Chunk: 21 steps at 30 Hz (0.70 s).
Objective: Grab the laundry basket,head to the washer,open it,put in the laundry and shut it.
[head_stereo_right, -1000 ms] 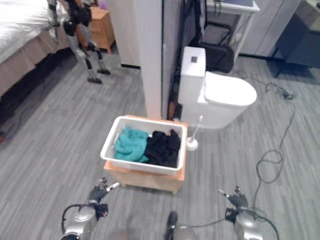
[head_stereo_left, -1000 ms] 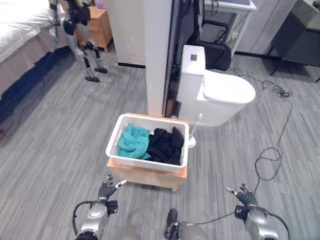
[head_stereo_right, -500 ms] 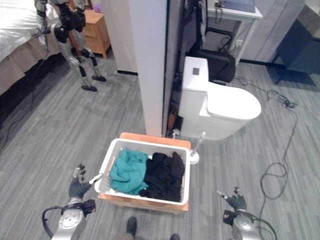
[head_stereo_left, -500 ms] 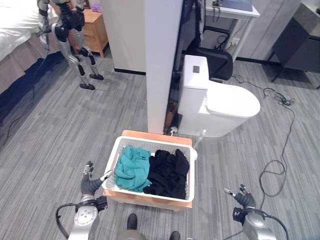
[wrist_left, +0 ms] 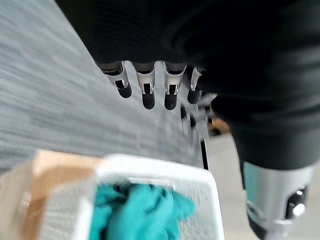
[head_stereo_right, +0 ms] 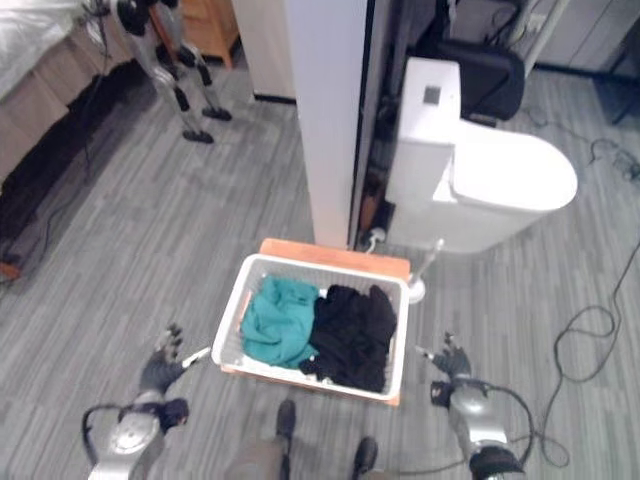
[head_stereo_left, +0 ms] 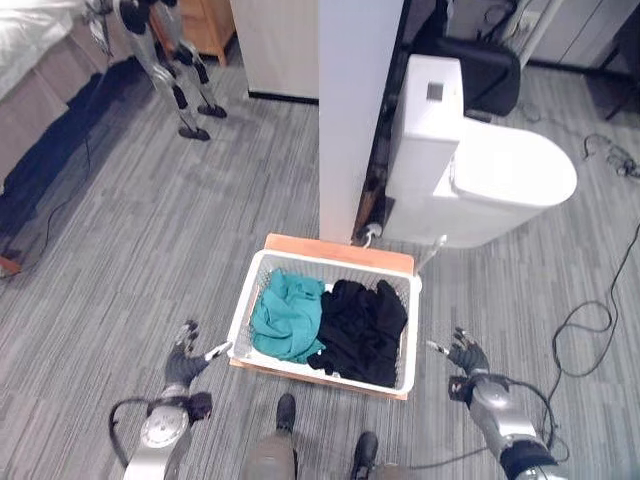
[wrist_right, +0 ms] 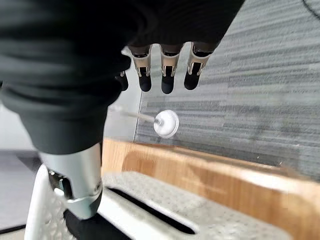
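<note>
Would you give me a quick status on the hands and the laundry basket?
Left hand and right hand open, flanking the laundry basket, neither gripping it. Basket on wooden stand, teal and black clothes inside. Toilet brush close behind.

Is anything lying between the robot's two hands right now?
Yes: the white laundry basket, holding teal and black clothes, sits between the left hand and right hand, in both eye views.

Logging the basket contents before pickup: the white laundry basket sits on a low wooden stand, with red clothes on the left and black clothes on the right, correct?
Not quite. The clothes on the left are teal, not red, as the left eye view shows. The rest holds: the white laundry basket sits on the low wooden stand, with black clothes on the right.
</note>
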Available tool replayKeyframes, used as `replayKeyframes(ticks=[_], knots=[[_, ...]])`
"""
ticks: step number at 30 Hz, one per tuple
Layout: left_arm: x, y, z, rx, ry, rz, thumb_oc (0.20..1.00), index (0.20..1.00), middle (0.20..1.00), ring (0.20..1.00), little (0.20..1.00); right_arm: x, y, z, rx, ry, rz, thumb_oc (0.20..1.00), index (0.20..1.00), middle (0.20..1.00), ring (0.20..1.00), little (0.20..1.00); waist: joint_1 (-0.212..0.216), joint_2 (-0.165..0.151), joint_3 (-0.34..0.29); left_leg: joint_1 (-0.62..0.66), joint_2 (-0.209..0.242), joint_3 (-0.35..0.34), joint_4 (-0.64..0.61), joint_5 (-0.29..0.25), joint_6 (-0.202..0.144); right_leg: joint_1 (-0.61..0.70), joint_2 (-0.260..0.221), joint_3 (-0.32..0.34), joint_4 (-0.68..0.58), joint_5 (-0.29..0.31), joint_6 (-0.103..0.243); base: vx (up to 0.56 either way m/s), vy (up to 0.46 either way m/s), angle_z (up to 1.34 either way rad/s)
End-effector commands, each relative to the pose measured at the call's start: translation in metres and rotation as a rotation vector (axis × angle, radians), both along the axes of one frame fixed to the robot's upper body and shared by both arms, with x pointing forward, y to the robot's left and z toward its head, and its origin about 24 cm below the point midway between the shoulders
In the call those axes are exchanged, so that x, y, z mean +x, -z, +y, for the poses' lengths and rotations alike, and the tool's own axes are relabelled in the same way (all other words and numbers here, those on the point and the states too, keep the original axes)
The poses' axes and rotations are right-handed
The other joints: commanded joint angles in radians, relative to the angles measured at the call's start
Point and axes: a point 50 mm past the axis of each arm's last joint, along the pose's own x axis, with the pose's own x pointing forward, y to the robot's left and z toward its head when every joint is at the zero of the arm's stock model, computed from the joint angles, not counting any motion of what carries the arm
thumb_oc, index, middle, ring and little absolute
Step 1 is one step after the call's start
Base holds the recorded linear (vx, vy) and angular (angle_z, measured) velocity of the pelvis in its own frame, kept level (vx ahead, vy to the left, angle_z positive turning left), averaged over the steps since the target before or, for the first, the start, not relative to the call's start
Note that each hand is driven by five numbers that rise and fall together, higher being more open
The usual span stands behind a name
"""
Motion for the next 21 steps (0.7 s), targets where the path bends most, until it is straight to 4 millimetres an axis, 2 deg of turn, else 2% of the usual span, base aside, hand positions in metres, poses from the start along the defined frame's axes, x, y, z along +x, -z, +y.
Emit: replayKeyframes(ticks=[1,2,3,5,10,16,21], knots=[[0.024,-0.027,0.01,0.073,0.019,-0.095,1.0,1.0,1.0,1.0,1.0,0.033,-0.037,0.005,-0.055,-0.062,-0.142,1.0,1.0,1.0,1.0,1.0,-0.004,-0.044,0.032,-0.009,0.044,-0.022,0.054,-0.078,-0.002,-0.115,-0.109,0.015,-0.012,0.119,0.072,-0.09,0.011,0.09],[0.038,-0.039,0.008,0.093,0.028,-0.137,1.0,1.0,1.0,1.0,1.0,0.042,-0.045,0.012,-0.054,-0.083,-0.171,1.0,1.0,1.0,1.0,1.0,-0.009,-0.05,0.046,-0.035,0.045,-0.022,0.047,-0.068,-0.004,-0.14,-0.108,0.011,-0.015,0.126,0.072,-0.09,0.011,0.08],[0.038,-0.039,0.008,0.093,0.028,-0.138,1.0,1.0,1.0,1.0,1.0,0.042,-0.045,0.012,-0.054,-0.083,-0.171,1.0,1.0,1.0,1.0,1.0,-0.009,-0.05,0.046,-0.035,0.045,-0.023,0.047,-0.068,-0.004,-0.141,-0.108,0.011,-0.015,0.126,0.072,-0.11,-0.003,0.08],[0.057,-0.058,0.004,0.122,0.036,-0.198,1.0,1.0,1.0,1.0,1.0,0.055,-0.058,0.024,-0.053,-0.112,-0.216,1.0,1.0,1.0,1.0,1.0,-0.013,-0.063,0.075,-0.071,0.045,-0.022,0.05,-0.058,-0.008,-0.17,-0.108,0.01,-0.015,0.139,0.073,-0.08,-0.011,0.01],[0.076,-0.072,0.0,0.15,0.045,-0.225,1.0,1.0,1.0,1.0,1.0,0.072,-0.073,0.045,-0.029,-0.157,-0.26,1.0,1.0,1.0,1.0,1.0,-0.014,-0.072,0.113,-0.103,0.048,-0.023,0.056,-0.047,-0.012,-0.197,-0.112,0.007,-0.015,0.148,0.074,-0.05,-0.005,0.01],[0.081,-0.078,0.007,0.178,0.001,-0.234,1.0,1.0,1.0,1.0,1.0,0.081,-0.083,0.066,0.041,-0.203,-0.306,1.0,1.0,1.0,1.0,1.0,-0.011,-0.075,0.143,-0.12,0.049,-0.016,0.063,-0.043,-0.016,-0.217,-0.115,0.011,-0.013,0.158,0.074,-0.01,-0.003,-0.02],[0.078,-0.083,0.018,0.232,-0.016,-0.239,1.0,1.0,1.0,1.0,1.0,0.082,-0.088,0.069,0.02,-0.23,-0.323,1.0,1.0,1.0,1.0,1.0,-0.007,-0.064,0.164,-0.125,0.05,-0.017,0.074,-0.051,-0.018,-0.223,-0.118,0.011,-0.003,0.154,0.072,-0.01,-0.003,-0.04]])
